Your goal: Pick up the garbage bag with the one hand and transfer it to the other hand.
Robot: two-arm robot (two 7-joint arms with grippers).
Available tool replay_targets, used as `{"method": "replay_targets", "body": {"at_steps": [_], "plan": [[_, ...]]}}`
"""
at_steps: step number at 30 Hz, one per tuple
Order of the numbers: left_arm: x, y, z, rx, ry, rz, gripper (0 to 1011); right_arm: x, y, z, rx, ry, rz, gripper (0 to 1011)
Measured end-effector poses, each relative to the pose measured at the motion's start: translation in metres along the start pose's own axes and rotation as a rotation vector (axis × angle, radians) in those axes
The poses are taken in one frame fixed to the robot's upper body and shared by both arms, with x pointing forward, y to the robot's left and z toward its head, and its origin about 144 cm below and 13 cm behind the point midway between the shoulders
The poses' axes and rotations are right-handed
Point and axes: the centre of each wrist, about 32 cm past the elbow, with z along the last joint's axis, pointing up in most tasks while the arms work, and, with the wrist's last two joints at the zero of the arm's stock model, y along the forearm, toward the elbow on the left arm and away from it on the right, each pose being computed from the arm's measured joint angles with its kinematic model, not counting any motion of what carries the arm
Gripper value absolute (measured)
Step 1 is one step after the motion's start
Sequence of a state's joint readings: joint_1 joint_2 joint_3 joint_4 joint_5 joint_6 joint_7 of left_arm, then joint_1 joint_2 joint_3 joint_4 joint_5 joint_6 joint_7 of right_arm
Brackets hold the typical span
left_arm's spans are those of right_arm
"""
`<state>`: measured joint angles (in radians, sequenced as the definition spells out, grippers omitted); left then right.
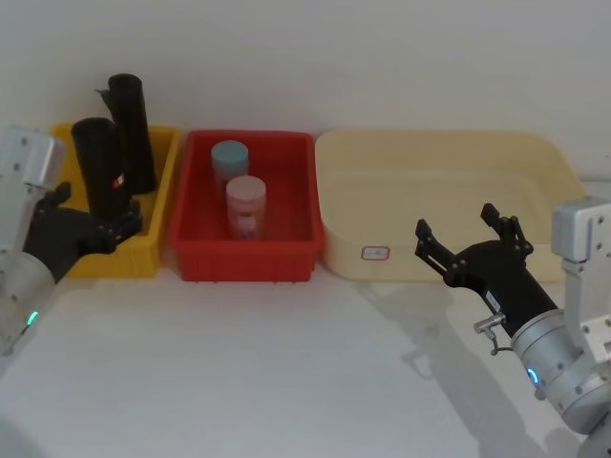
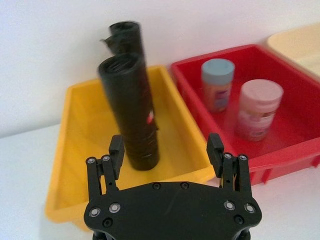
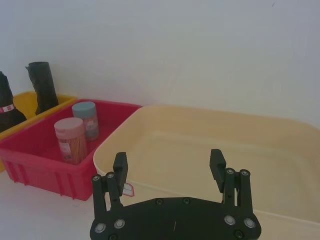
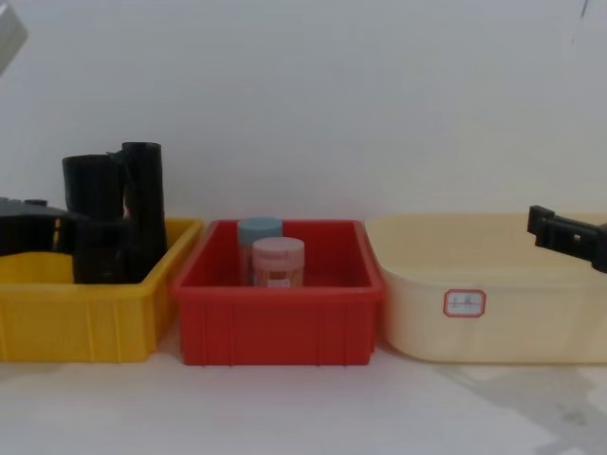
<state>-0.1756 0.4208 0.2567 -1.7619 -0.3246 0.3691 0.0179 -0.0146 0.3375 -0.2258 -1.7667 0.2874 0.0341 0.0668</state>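
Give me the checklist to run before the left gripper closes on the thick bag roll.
1. Left gripper open: ok.
2. Garbage bag roll standing in the yellow bin: ok.
3. Roll centred between the fingers: not ok, it sits nearer one finger.
4. Slimmer roll clear of the grasp: cannot tell, it stands close behind.
5. Right gripper open by the cream tub: ok.
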Motion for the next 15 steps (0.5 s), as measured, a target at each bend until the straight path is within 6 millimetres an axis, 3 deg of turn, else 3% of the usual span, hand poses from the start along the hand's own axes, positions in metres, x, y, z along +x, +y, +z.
{"method": "replay_targets", "body": {"at_steps": [15], "plan": [[0.028,-0.013,-0.021,-0.040,0.037,0.061,1001,0.000,0.000,0.000,0.000,0.000,0.000,1004]]}}
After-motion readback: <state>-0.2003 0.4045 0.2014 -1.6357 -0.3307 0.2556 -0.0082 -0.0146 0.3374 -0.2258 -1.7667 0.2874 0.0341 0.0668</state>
